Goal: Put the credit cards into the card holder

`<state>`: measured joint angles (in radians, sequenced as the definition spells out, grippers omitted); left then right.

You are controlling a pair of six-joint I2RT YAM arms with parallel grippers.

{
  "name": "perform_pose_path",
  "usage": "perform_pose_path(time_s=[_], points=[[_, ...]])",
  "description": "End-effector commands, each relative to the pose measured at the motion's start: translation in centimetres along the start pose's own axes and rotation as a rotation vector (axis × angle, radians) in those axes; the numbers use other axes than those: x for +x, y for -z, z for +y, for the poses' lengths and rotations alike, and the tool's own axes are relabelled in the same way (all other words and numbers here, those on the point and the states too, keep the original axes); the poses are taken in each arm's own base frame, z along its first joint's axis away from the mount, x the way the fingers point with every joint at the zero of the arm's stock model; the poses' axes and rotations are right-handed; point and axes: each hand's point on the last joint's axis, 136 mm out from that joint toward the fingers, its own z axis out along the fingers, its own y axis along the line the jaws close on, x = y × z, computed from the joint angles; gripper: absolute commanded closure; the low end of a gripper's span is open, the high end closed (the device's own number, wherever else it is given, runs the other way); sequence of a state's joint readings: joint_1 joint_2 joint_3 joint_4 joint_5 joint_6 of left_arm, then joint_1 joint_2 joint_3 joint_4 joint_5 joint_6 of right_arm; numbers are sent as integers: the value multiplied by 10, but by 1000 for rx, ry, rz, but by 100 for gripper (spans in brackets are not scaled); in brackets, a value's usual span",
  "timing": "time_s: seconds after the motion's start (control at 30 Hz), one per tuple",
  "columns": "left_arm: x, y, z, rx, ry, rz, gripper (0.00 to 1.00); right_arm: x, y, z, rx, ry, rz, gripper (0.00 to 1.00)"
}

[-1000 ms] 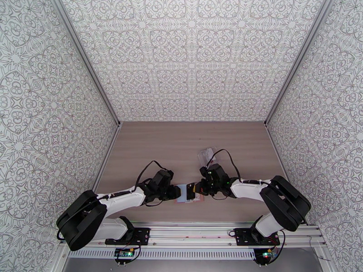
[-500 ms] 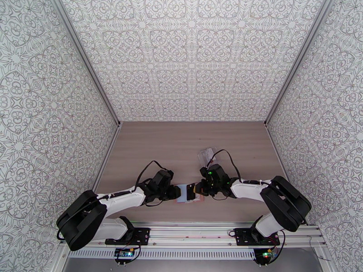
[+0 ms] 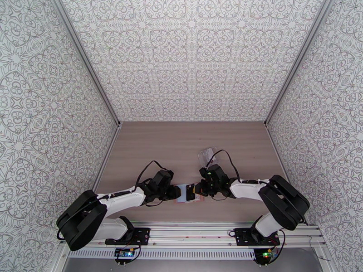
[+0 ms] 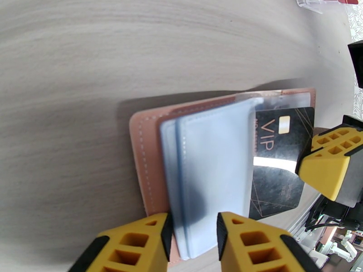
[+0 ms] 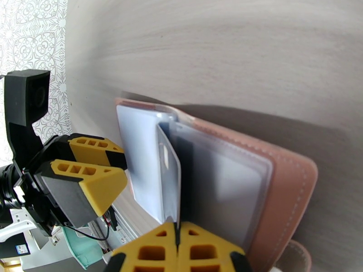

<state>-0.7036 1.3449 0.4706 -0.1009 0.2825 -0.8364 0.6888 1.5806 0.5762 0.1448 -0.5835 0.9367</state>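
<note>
The pinkish-brown card holder (image 4: 144,146) (image 5: 283,177) (image 3: 182,198) lies open on the table between the two arms, its blue-grey pockets (image 4: 208,159) fanned up. My left gripper (image 4: 193,223) (image 3: 178,192) is open over the near edge of those pocket leaves. A black credit card marked VIP (image 4: 277,177) (image 5: 169,177) sits partly behind the blue-grey leaf, in among the pockets. My right gripper (image 5: 177,236) (image 3: 196,190) is shut on the card's outer edge; one of its yellow fingers (image 4: 331,164) shows in the left wrist view.
A crinkly clear plastic pouch (image 3: 207,155) (image 4: 324,0) lies just behind the right gripper. Patterned walls close in the table on three sides, and the arm bases' rail (image 3: 190,234) runs along the near edge.
The right gripper has crept slightly left toward the card holder with the card. The left arm has held still.
</note>
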Motion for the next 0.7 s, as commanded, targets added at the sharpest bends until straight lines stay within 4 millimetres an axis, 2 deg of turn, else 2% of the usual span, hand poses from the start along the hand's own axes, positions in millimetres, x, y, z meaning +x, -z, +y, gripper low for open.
perform_pose_path(time_s=[0.0, 0.23, 0.43, 0.67], points=[[3, -5, 5, -24, -2, 4, 64, 11, -6, -11, 34, -27, 32, 100], [3, -5, 5, -25, -3, 3, 64, 13, -7, -11, 38, -25, 44, 100], [4, -5, 5, -25, -3, 5, 64, 11, -5, -12, 63, -14, 44, 81], [4, -5, 6, -27, -2, 5, 64, 6, 2, -11, 119, 14, 25, 72]])
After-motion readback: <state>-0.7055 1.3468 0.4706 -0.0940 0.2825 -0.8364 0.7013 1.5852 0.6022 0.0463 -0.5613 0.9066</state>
